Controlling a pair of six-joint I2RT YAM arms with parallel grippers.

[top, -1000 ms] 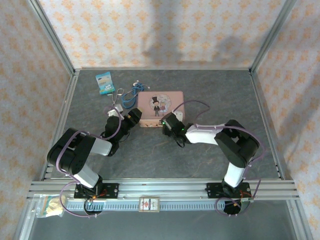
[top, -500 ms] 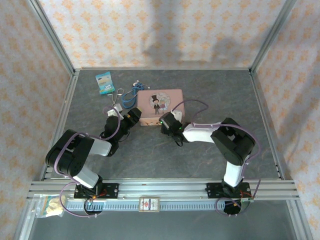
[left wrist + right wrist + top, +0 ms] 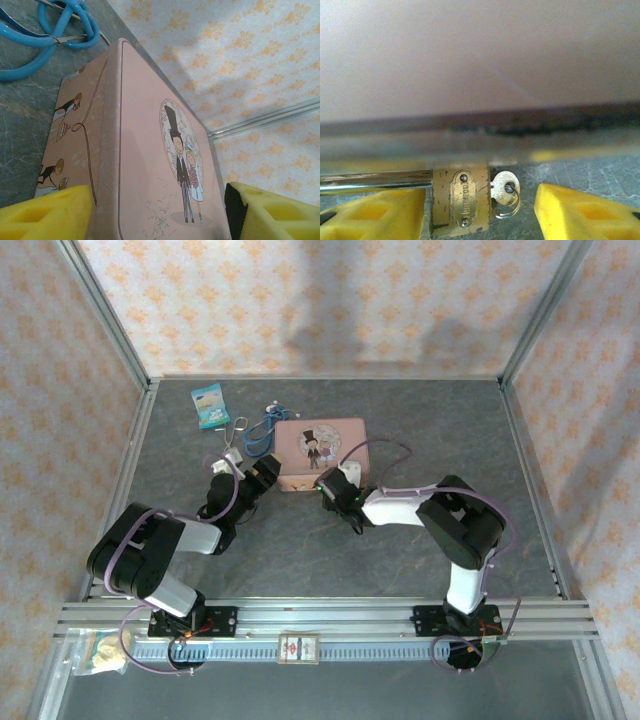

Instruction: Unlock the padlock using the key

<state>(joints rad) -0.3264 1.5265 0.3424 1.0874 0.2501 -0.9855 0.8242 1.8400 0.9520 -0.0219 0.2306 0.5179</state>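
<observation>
**Padlock waits at the tin's foot**

The padlock [image 3: 462,200], with the key [image 3: 504,189] at its side and the blade hidden, lies between the right gripper's [image 3: 480,216] spread pads, below the blurred pink tin [image 3: 150,150]. The left gripper [image 3: 159,215] straddles the tin's corner — whether it grips cannot be told.

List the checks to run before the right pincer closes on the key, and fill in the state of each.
1. Right pincer open: ok, its fingers stand apart on either side of the padlock and key.
2. Key seated in the padlock: cannot tell, the head sits against the brass body and the blade is hidden.
3. Key head between the fingers: ok, with a gap to the finger beside it.
4. Key ring out of the way: not ok, it hangs off the head.
5. Left pincer steadying the pink tin: cannot tell, its fingers flank the tin but contact is unclear.
</observation>
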